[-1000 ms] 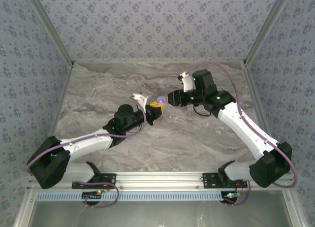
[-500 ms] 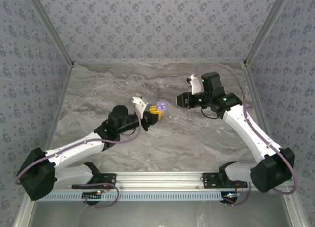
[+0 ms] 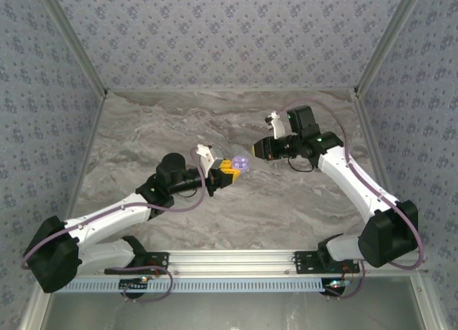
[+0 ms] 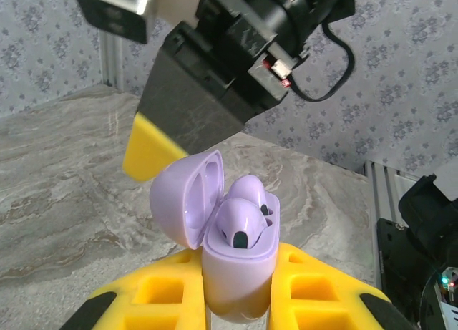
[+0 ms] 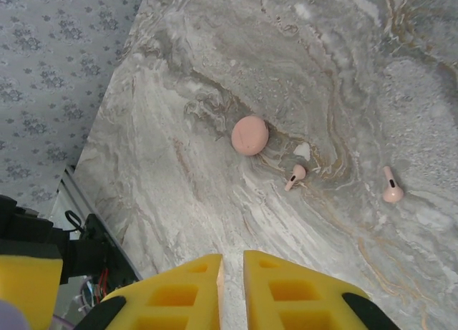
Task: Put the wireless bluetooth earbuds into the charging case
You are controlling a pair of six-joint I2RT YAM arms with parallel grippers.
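My left gripper (image 4: 240,301) is shut on a lilac charging case (image 4: 238,276), held upright above the table between the yellow pads (image 4: 315,290). Its lid (image 4: 187,200) is swung open to the left. Two lilac earbuds (image 4: 242,224) sit side by side in the case's sockets. From above, the case (image 3: 241,163) shows at the left gripper (image 3: 230,170) near mid-table. My right gripper (image 3: 259,149) hovers just right of it, apart from it, shut on nothing. In the right wrist view its fingers (image 5: 279,283) nearly touch.
A round pink case (image 5: 250,135) lies closed on the marble table (image 5: 179,94). Two pale pink earbuds (image 5: 295,175) (image 5: 391,189) lie loose to its right. Patterned walls stand on three sides.
The right gripper has pulled back to the right, away from the lilac case, and its jaws have shut. The left arm has drawn back, still holding the case.
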